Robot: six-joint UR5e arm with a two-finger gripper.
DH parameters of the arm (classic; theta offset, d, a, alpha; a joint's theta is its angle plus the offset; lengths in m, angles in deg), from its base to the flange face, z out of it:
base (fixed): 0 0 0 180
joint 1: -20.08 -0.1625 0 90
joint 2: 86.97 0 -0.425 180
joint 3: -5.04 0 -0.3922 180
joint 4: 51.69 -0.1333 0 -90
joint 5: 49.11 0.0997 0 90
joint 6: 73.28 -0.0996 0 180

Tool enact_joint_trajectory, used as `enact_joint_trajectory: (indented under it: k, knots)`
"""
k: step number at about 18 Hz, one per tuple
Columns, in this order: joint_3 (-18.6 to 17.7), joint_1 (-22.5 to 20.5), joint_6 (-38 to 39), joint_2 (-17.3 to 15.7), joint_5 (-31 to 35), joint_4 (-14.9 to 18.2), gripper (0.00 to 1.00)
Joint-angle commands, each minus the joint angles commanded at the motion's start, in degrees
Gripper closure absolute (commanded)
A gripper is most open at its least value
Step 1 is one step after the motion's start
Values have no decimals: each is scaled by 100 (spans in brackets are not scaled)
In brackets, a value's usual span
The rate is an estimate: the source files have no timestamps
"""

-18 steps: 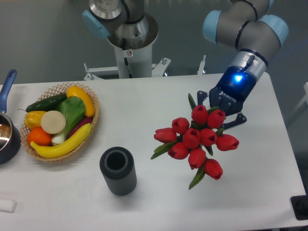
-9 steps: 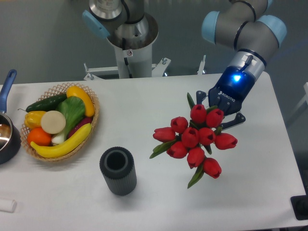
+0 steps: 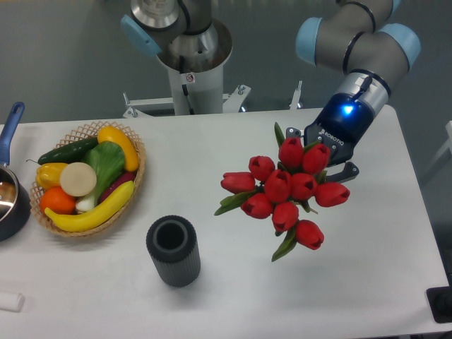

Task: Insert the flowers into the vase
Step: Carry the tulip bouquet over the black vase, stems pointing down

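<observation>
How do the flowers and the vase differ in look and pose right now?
The flowers are bright red with green leaves; the vase is dark grey and ribbed. The flowers spread wider than the vase. The flowers are at the gripper; the vase stands upright on the table, its mouth unfilled.

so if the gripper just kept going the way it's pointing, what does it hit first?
The gripper points down-left with the flowers ahead of it. Next in that line is probably bare table, right of the vase; depth is unclear.
</observation>
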Motion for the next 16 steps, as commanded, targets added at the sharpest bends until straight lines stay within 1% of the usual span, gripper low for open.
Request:
enact_joint_trajectory:
  k: [4, 6, 8, 10, 13, 16]
  knots:
    - [-61, 140, 9, 35, -510, 9, 86]
    - [-122, 176, 17, 27, -528, 0, 85]
    - [-132, 359, -18, 27, -598, 0, 86]
    - [-228, 544, -105, 35, -651, -61, 86]
    - [-334, 650, -114, 0, -826, -79, 86]
    - [-351, 905, -106, -44, -853, -79, 86]
